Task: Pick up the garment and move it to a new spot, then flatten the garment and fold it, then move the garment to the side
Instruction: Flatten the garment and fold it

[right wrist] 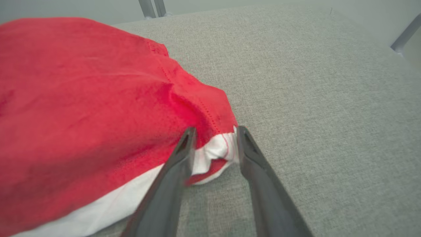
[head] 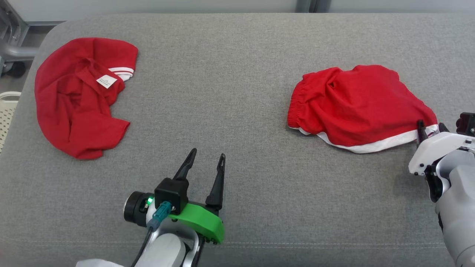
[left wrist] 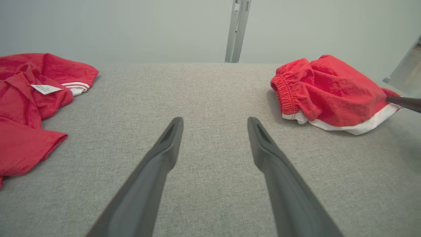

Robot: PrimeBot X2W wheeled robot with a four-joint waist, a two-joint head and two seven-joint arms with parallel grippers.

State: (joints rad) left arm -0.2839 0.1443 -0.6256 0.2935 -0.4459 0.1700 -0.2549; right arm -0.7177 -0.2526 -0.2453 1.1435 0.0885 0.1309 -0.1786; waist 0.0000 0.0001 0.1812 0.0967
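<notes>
The garment (head: 356, 104), red shorts with an elastic waistband and a white hem, lies crumpled on the right of the grey fabric surface; it also appears in the left wrist view (left wrist: 329, 89). My right gripper (head: 430, 128) is at its right-hand corner. In the right wrist view my right gripper (right wrist: 215, 131) has its fingers parted, with the bunched white hem corner of the garment (right wrist: 82, 98) sitting between the tips. My left gripper (head: 207, 154) stands open over bare fabric at the front centre, holding nothing, and its spread fingers frame empty cloth surface in its own view (left wrist: 215, 121).
A second red garment, a shirt (head: 81, 96) with a white label and a striped cuff, lies crumpled at the far left (left wrist: 26, 108). The grey padded surface (head: 237, 74) stretches between the two. A white basket (head: 7, 111) and a metal frame (head: 11, 44) stand beyond the left edge.
</notes>
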